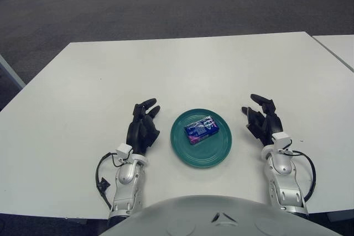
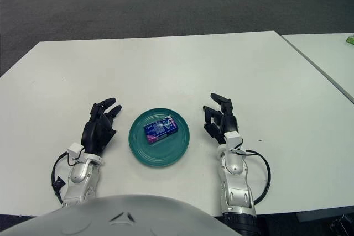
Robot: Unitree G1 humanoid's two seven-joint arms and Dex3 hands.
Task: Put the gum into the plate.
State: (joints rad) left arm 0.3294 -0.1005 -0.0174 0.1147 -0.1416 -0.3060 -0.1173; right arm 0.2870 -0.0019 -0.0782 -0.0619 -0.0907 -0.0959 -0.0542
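Left eye: our right hand (image 1: 262,121) fingers loosely spread, empty, right of teal plate (image 1: 180,142); gum pack (image 1: 201,129) lies on plate. Right eye: our left hand (image 2: 99,127) relaxed, empty, left of plate, on white table (image 2: 166,64).

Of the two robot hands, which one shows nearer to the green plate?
The left hand, its fingers close beside the round green plate's left rim. The right hand shows farther off, with a wider strip of white table between.
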